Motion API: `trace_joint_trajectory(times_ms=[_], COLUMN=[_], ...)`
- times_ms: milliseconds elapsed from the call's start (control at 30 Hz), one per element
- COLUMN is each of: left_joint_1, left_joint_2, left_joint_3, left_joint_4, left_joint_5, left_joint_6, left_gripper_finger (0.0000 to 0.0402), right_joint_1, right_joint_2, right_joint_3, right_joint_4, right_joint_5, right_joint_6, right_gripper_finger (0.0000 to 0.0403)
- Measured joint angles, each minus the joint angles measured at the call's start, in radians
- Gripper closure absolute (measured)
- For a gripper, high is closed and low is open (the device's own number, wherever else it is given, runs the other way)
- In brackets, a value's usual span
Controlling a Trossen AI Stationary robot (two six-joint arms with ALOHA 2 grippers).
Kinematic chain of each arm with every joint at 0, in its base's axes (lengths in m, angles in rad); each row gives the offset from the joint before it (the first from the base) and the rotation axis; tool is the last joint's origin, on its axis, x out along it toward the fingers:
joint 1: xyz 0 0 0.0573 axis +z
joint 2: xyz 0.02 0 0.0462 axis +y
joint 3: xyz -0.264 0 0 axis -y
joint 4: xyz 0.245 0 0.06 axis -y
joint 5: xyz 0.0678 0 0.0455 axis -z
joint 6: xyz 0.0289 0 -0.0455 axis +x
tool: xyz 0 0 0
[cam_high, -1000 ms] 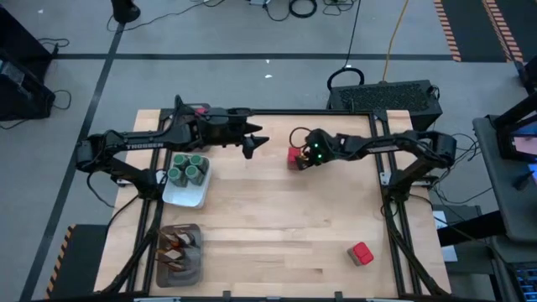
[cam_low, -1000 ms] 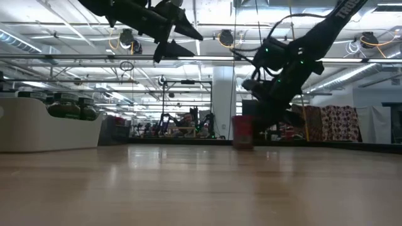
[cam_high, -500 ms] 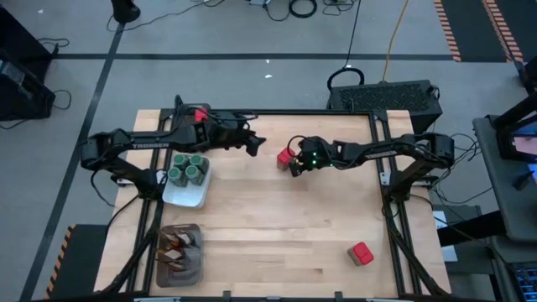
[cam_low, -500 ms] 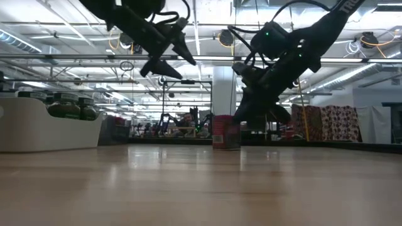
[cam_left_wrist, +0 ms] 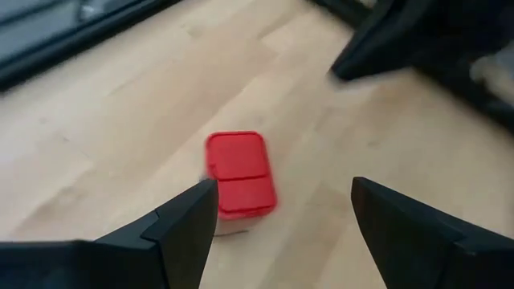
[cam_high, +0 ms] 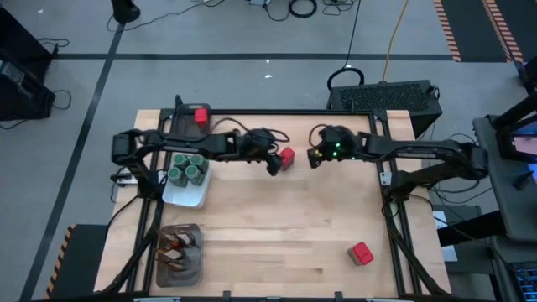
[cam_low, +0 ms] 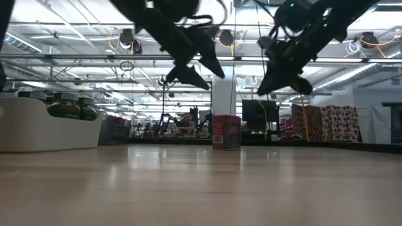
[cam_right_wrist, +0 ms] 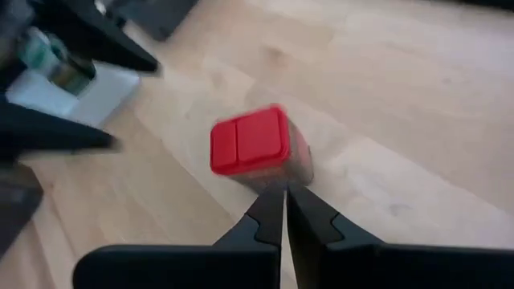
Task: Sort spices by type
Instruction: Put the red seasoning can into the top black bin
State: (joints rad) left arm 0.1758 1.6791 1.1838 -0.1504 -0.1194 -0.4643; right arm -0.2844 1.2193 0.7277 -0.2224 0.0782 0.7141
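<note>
A red cube-like spice box [cam_high: 287,157] stands upright on the wooden table near its far middle, also seen in the low view [cam_low: 227,132]. My left gripper [cam_high: 274,164] hangs open just left of it and above it; in its wrist view the box [cam_left_wrist: 238,172] lies ahead between the two fingers, untouched. My right gripper [cam_high: 313,157] is shut, raised clear to the box's right. Round jars with green lids [cam_high: 186,169] stand in a white dish [cam_high: 190,195]. Brown-orange sachets [cam_high: 178,245] lie in a grey mesh tray.
A second red box [cam_high: 362,253] sits near the table's front right, and a third [cam_high: 200,115] at the far left edge. The white dish and the mesh tray [cam_high: 195,267] line the left side. Bare wood spans the middle and front.
My shut right gripper pushed the red box a short way toward the table's left, then rose and drew back toward the right, leaving the box upright. My open left gripper came down and toward the right, up to the box.
</note>
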Motion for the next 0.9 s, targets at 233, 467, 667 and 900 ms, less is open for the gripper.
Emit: trace_joint_trajectory(times_ms=[233,467,667,900], left_joint_1=[-0.005,0.001,-0.002,-0.004], left_joint_2=[0.146,0.228,0.243,0.243], left_joint_3=[0.152,0.163,0.164,0.164], left_joint_4=[-0.079,-0.079,-0.063,-0.034], left_joint_5=[-0.125,-0.125,-0.143,-0.161], left_joint_6=[0.054,0.05,0.027,0.034], left_gripper_finger=[0.0117,0.0117,0.0117,0.0117], right_joint_1=[-0.017,-0.008,-0.008,-0.01], right_joint_2=[-0.102,-0.116,-0.116,-0.116], right_joint_3=[0.0,0.0,0.0,0.0], right_joint_4=[-0.057,-0.137,-0.169,-0.169], right_joint_5=[0.001,0.004,0.006,0.006], right_joint_6=[-0.012,-0.023,-0.03,-0.04], right_gripper_finger=[0.0403,0.0403,0.0403,0.0403])
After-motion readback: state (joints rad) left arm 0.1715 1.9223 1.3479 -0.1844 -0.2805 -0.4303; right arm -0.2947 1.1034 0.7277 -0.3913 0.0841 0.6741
